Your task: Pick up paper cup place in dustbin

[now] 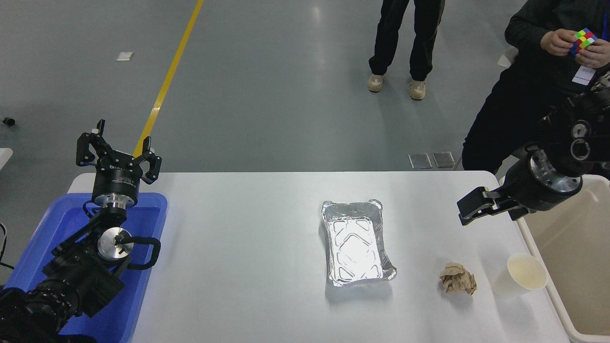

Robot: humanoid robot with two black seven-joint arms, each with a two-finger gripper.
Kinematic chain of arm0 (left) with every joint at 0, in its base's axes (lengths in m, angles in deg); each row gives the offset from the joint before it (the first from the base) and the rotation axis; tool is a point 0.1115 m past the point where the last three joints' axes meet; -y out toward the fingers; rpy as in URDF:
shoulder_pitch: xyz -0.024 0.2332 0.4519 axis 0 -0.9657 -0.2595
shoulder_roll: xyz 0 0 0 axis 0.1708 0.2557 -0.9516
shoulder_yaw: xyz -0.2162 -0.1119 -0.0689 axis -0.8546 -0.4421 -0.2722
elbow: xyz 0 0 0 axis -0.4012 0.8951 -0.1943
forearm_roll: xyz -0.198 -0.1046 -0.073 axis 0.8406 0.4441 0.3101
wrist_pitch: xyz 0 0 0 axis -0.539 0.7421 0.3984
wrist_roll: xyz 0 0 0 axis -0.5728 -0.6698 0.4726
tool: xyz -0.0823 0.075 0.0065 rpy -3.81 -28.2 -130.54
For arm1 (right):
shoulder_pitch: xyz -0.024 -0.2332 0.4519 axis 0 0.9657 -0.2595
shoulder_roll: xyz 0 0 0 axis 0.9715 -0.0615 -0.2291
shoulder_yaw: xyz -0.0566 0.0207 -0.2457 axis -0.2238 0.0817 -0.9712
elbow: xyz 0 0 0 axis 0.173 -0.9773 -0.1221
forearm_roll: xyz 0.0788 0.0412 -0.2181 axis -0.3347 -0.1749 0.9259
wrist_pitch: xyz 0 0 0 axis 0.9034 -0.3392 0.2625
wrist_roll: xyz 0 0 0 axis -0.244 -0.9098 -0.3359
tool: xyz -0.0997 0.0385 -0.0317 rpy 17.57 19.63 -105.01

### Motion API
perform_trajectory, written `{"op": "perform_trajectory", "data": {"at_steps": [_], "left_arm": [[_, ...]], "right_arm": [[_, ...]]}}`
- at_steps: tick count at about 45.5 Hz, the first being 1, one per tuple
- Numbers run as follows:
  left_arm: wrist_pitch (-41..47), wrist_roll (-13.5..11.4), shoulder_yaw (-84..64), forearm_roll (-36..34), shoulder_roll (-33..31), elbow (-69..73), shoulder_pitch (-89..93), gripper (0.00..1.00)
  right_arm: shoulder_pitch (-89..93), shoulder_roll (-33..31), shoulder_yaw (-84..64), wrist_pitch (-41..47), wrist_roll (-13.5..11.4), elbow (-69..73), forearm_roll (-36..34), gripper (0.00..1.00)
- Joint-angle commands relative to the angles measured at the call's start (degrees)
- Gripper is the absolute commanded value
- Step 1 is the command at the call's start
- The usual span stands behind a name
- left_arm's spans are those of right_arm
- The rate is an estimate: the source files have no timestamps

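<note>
Your small white tapered paper cup stands upright, mouth up and empty, on the white counter near its right front corner, just beside the rounded rim of the large rectangular cream-beige plastic dustbin that sits off the counter's right edge. The cup's long axis is vertical.

The deciding relation: the cup lies nearer the camera than your right gripper and slightly to its right, lower down, well apart from it. That gripper hangs above the counter's far right part, pointing almost straight down. From this angle I cannot tell how far its jaws are parted; nothing shows between them. The right arm is much the nearer; in my judgement the reach is its job.

Your left gripper is parked at the far left above the blue plastic bin, jaws spread and holding nothing.

A crumpled brown paper ball lies just left of the cup, apart from it. A rectangular foil tray sits mid-counter, clear of the route. Risk, as I judge it: the ball and the dustbin rim flank the cup closely, so jaws closing sideways have little room.

Beyond the counter one person holds a coloured puzzle cube; another person stands on the floor.
</note>
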Motion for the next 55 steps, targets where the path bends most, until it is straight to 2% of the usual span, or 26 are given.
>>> {"op": "perform_trajectory", "data": {"at_steps": [1,10,18,32,55], "left_arm": [[0.00,0.00,0.00,0.00,0.00,0.00,0.00,0.99],[0.00,0.00,0.00,0.00,0.00,0.00,0.00,0.99],[0.00,0.00,0.00,0.00,0.00,0.00,0.00,0.99],[0.00,0.00,0.00,0.00,0.00,0.00,0.00,0.99],[0.00,0.00,0.00,0.00,0.00,0.00,0.00,0.99]], "right_arm": [[-5.90,-5.50,-0.80,7.19,0.03,2.81,1.55,1.00],[-8.98,-7.43,-0.71,10.81,0.03,2.81,4.71,1.00],[-7.76,-7.78,-0.44,10.02,-0.05,0.36,14.03,1.00],[6.30,-10.33,0.17,0.44,-0.14,-8.61,24.49,1.00],[30.56,-11.39,9.57,-9.85,-0.05,-19.24,25.02,1.00]]}}
